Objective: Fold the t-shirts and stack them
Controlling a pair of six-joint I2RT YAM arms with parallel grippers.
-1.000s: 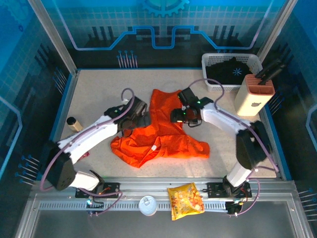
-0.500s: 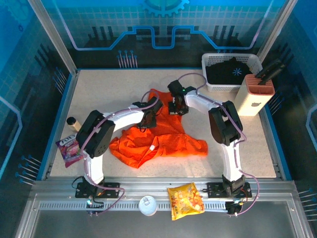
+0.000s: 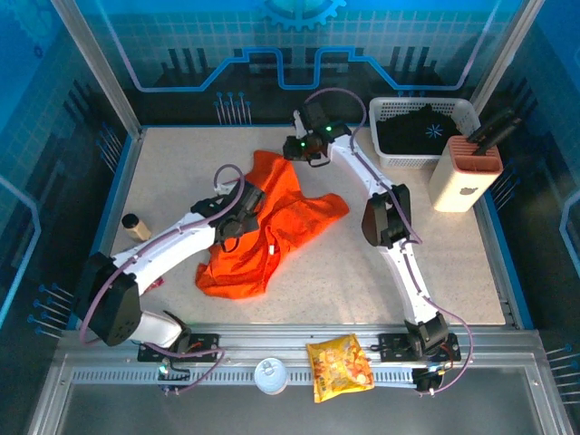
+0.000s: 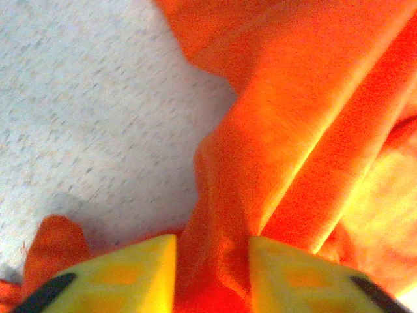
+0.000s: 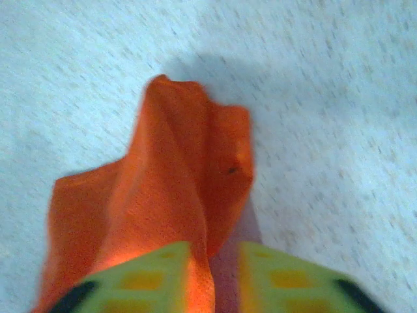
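- Orange t-shirt (image 3: 272,227) lies crumpled mid-worktop (image 3: 435,263); left fingers (image 4: 156,270) open above a thick fold, right fingers (image 5: 166,270) open above a thin corner
- Slip risk: the thin corner may pull free under tension once gripped
- Bunched cloth may fold crooked
- Black shirt (image 3: 421,127) sits in the basket (image 3: 403,156), well apart

The speckled beige desk (image 3: 471,263) lies bare to the right of the white right arm (image 3: 401,272), along the middle of the near edge, and in the far left corner. The crumpled bright orange cloth t-shirt (image 3: 263,227) covers the middle-left, and the white left arm (image 3: 163,243) slants across beside it. A small tan cylinder (image 3: 136,227) stands near the left edge. A white plastic basket (image 3: 412,159) and a cream knife block (image 3: 462,177) crowd the far right corner.
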